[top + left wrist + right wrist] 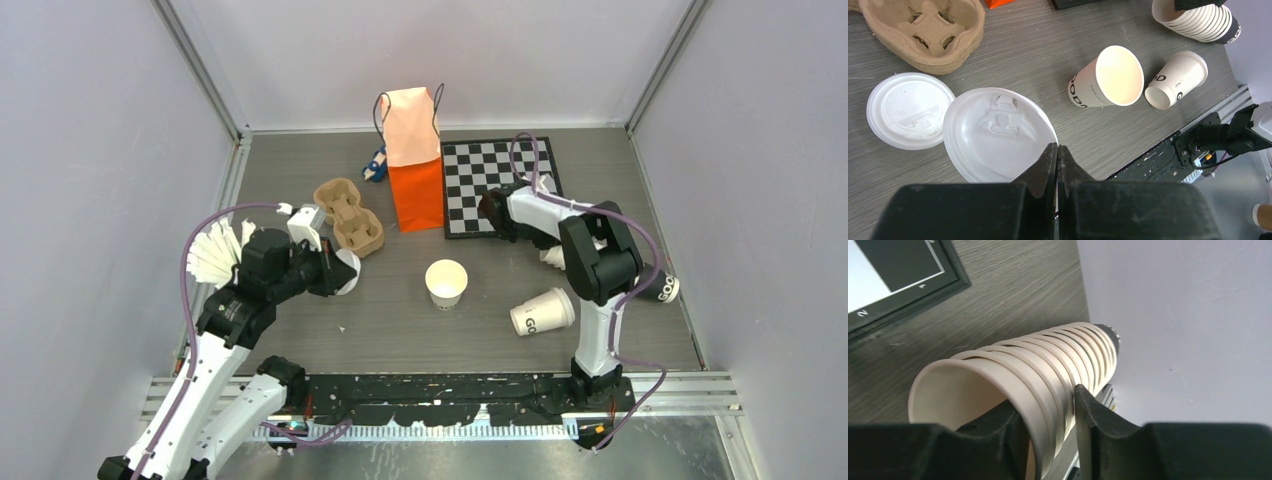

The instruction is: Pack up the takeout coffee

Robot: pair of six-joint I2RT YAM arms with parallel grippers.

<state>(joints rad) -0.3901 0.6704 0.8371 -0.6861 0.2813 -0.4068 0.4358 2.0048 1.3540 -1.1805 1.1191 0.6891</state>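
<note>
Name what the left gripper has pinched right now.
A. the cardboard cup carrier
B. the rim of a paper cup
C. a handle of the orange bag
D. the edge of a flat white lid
D: in the left wrist view the left gripper has its fingers shut together on the near edge of a white lid, and nothing else is between them.

Chessboard (475, 175) flat, 1 o'clock of table (300, 170) centre. Cardboard cup carrier (350, 215) at 10 o'clock. Stack of cups (665, 288) on its side, 3 o'clock.
</note>
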